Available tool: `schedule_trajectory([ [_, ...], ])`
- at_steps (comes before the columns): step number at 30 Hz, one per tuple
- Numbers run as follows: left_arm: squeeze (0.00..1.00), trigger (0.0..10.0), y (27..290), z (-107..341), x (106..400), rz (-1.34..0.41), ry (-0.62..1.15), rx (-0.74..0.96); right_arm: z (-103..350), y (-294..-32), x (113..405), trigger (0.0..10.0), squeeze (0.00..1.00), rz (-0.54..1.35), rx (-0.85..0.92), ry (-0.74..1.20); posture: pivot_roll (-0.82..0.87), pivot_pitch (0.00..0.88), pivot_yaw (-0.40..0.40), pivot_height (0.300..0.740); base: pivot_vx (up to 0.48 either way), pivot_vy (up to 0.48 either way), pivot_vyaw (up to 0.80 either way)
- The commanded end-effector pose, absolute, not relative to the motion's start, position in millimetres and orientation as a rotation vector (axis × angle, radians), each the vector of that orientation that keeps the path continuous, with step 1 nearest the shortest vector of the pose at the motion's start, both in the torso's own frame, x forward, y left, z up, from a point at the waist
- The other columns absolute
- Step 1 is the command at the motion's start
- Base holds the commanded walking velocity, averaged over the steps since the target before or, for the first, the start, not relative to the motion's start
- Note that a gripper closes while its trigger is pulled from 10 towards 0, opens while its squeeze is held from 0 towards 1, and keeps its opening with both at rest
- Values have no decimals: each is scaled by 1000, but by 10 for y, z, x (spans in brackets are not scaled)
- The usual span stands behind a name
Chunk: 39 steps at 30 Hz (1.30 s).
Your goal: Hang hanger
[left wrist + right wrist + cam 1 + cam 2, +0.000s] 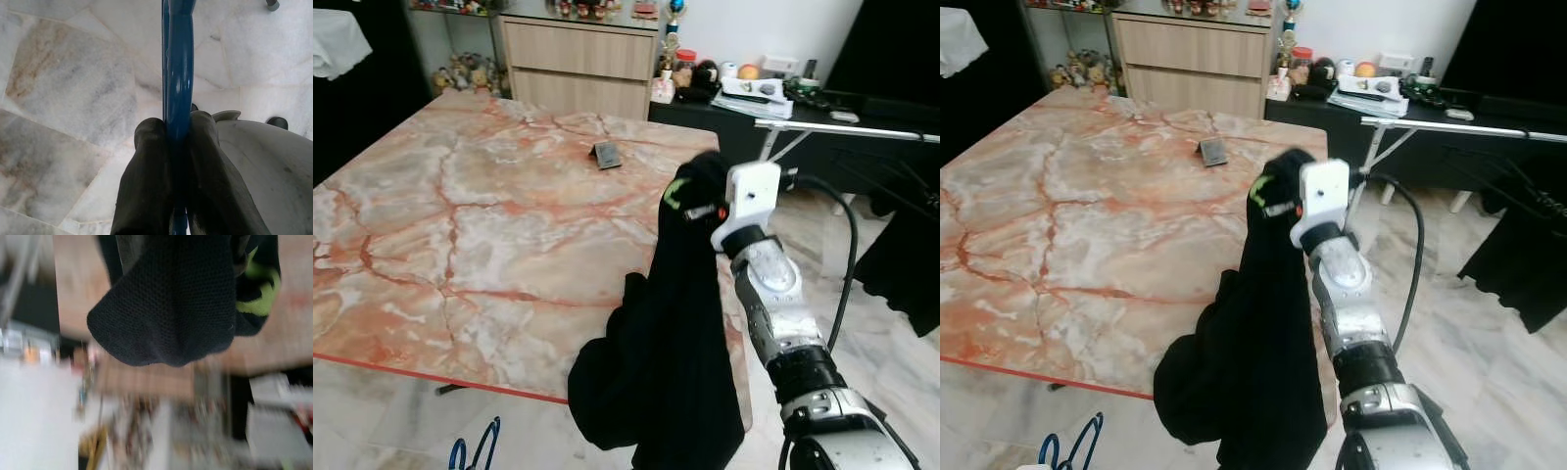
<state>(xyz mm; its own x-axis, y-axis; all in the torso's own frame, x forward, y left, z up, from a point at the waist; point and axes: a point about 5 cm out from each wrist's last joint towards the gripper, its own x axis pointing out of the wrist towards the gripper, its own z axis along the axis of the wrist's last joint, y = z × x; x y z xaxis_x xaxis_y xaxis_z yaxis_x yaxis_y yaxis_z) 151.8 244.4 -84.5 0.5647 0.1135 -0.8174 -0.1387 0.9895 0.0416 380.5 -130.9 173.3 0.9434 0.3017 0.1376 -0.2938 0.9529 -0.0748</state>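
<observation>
A blue hanger [178, 58] is clamped between the two black fingers [146, 166] of my left gripper [177, 126], low over the marble floor. Its blue loop also peeks in at the bottom left of the eye views [475, 448]. My right gripper [693, 204] is raised beside the table's right edge, shut on a black garment [656, 362] with a green mark [674, 193]. The cloth drapes down from it past the table edge and hides the fingers. In the right wrist view the garment [171, 298] bulges close to the camera.
The pink marble table [460, 225] carries a small dark object [606, 155]. A white rack rail [847, 129] stands to the right with dark cloth [901, 264] hanging below it. Behind are a wooden cabinet [578, 59] and a cluttered dark desk [754, 93].
</observation>
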Motion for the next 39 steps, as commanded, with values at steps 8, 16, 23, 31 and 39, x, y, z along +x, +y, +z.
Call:
schedule_trajectory([
  [8, 0, 10000, 2456, -890, 1398, 145, 1003, -26, 1328, -1461, 3646, 10000, 0, 239, -19, 0, -21, 81, -33, 740, 0, 0, 0],
  [16, 0, 10000, 2463, -896, 1373, 135, 1010, -23, 1142, -1499, 3473, 10000, 0, 210, -11, 56, -19, 81, -37, 740, 0, 0, 0],
  [23, 0, 10000, 2471, -901, 1355, 137, 1015, -19, 1075, -1507, 3368, 10000, 1000, 224, -45, 76, -20, 82, -39, 740, 0, 0, 0],
  [31, 0, 10000, 2398, -921, 1358, 128, 1021, -14, 1173, -1522, 3334, 10000, 1000, 218, -63, 41, -16, 84, -45, 740, 0, 0, 0],
  [39, 0, 10000, 2205, -951, 1409, 104, 1021, -14, 1158, -1563, 3139, 10000, 1000, 205, -61, 39, -24, 77, -47, 740, 0, 0, 0],
])
